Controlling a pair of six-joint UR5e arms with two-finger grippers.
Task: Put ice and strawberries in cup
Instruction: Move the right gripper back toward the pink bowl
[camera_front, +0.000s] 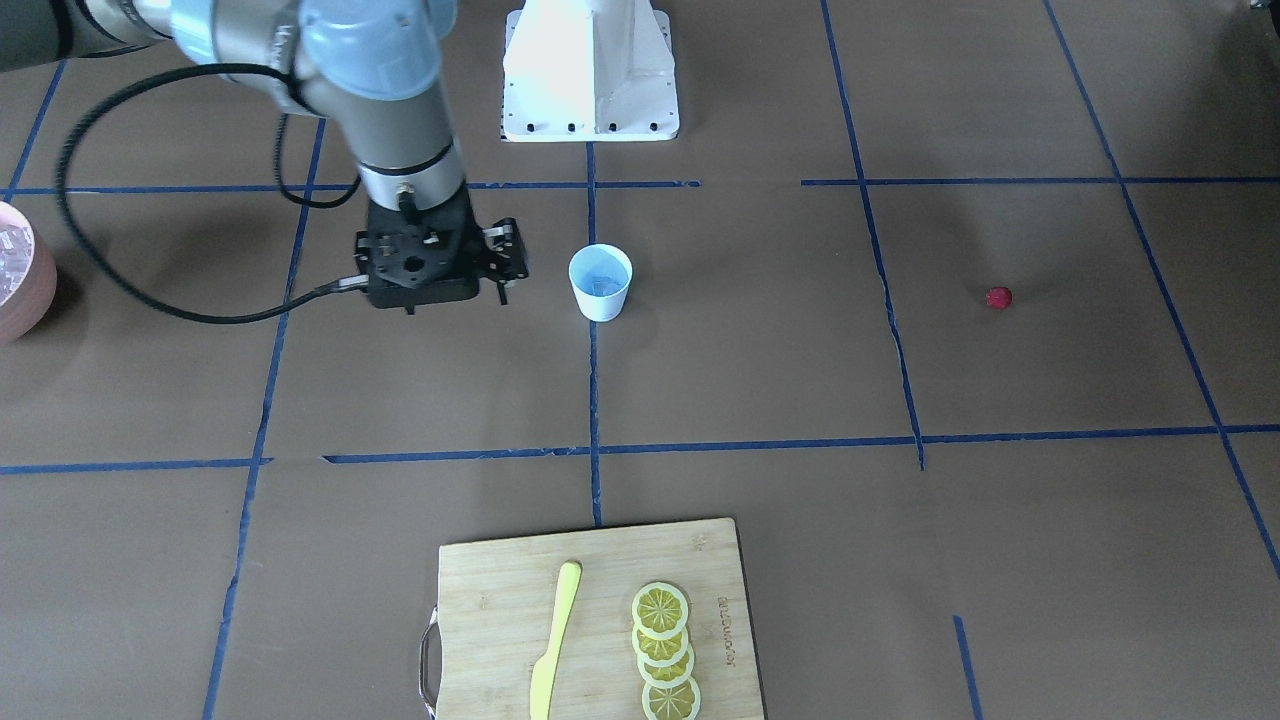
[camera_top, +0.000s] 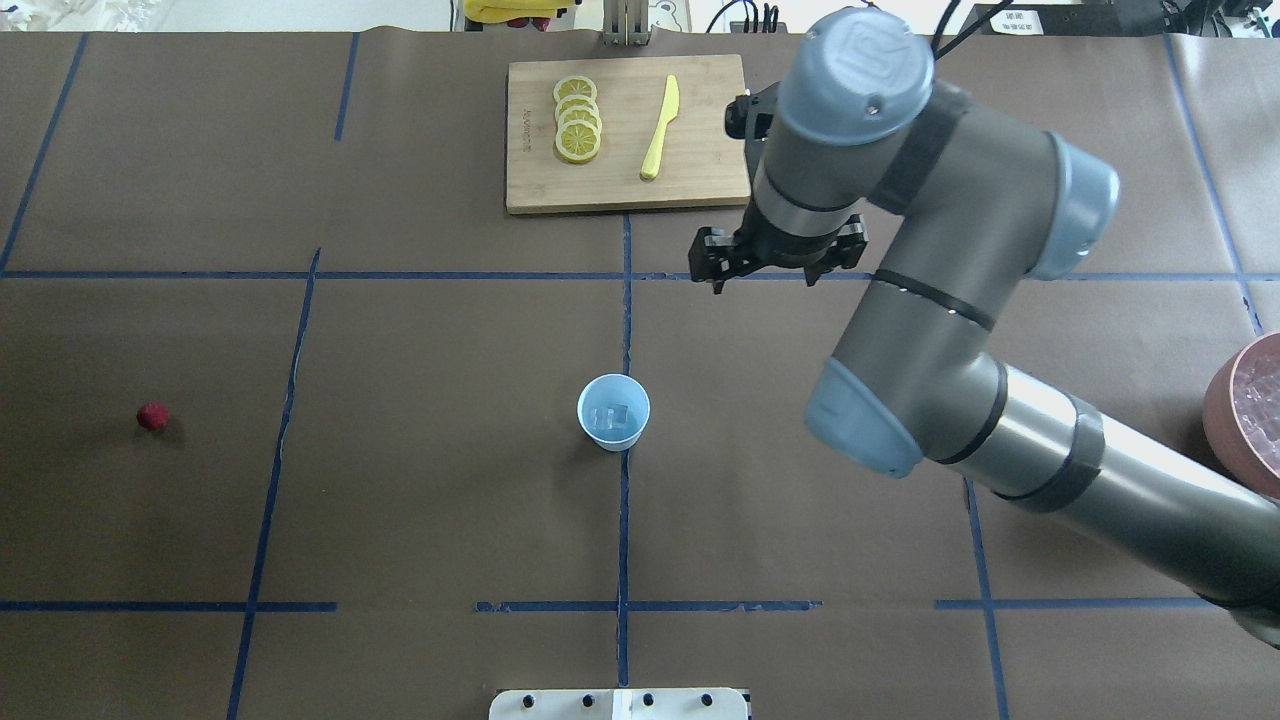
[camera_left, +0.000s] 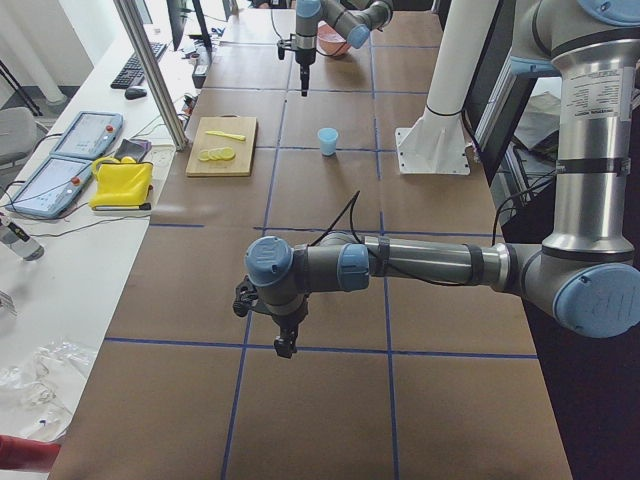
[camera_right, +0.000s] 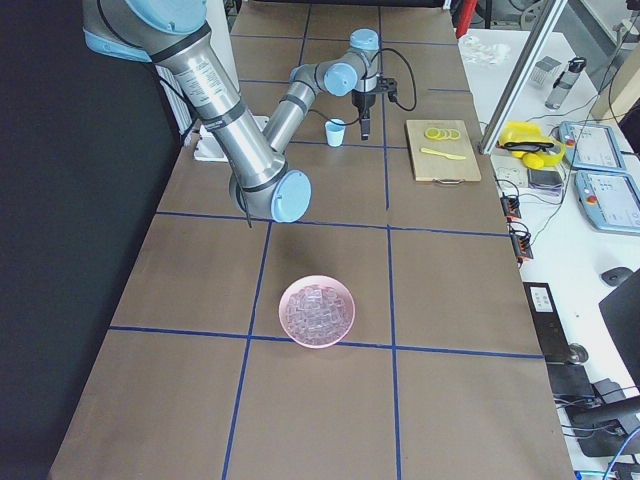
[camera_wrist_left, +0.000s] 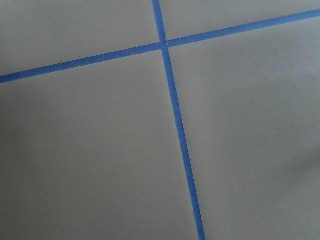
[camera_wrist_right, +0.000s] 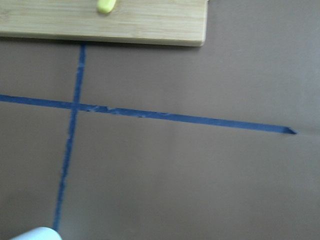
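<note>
The pale blue cup (camera_top: 613, 411) stands upright at the table's middle with two clear ice cubes (camera_top: 612, 418) inside; it also shows in the front view (camera_front: 601, 282). One red strawberry (camera_top: 152, 416) lies alone far to the left; in the front view (camera_front: 998, 297) it is at the right. My right gripper (camera_top: 764, 285) hangs open and empty beyond the cup and to its right, between cup and cutting board. My left gripper (camera_left: 285, 348) shows only in the exterior left view, low over bare table; I cannot tell its state.
A pink bowl (camera_right: 318, 310) full of ice sits at the table's right end. A wooden cutting board (camera_top: 627, 135) at the far edge holds lemon slices (camera_top: 577, 118) and a yellow knife (camera_top: 660, 128). The white robot base (camera_front: 590, 70) stands in front of the cup.
</note>
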